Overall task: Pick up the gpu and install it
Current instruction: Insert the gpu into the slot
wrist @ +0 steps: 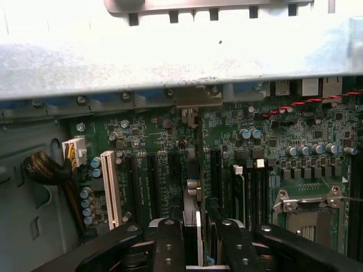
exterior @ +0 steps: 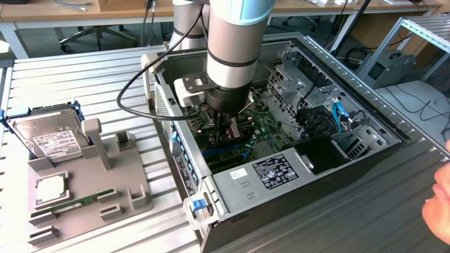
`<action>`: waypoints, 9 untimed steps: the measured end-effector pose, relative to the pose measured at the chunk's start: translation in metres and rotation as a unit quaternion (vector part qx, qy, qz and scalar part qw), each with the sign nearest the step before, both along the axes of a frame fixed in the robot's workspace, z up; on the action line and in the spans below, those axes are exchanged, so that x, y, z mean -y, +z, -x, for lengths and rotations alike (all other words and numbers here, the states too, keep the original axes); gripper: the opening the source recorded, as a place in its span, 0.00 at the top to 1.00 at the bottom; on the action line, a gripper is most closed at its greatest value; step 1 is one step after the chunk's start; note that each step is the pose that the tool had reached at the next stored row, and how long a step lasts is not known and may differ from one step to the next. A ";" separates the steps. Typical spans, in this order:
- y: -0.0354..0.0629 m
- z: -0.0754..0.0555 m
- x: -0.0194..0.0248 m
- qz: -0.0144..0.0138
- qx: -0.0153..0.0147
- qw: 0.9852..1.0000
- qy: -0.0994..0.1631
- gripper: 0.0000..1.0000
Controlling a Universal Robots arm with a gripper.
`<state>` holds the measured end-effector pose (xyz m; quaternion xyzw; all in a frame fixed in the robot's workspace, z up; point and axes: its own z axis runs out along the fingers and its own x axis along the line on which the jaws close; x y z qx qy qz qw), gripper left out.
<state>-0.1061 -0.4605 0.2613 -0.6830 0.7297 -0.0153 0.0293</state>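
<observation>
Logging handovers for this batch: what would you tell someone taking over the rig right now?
Tool: closed on the gpu, held edge-on.
Position: down inside the open computer case, over the motherboard slots.
Done: gpu picked up and inside the case.
Left: the card does not look seated in a slot yet.
Nearby: a person's hand at the exterior view's right edge.

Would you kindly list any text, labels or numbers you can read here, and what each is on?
None can be read.
White label on the hard drive: print too small.
Black sticker and white sticker on the computer case: blurred.
Motherboard markings: too small.
</observation>
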 end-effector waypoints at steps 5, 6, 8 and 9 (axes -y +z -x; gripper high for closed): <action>-0.0036 0.000 0.0000 0.000 0.000 1.000 0.000 0.73; -0.0036 0.000 0.0000 0.000 0.000 1.000 0.000 0.73; -0.0038 0.000 0.0000 0.000 0.000 1.000 0.000 0.73; -0.0042 0.000 0.0000 0.000 0.000 1.000 0.000 0.73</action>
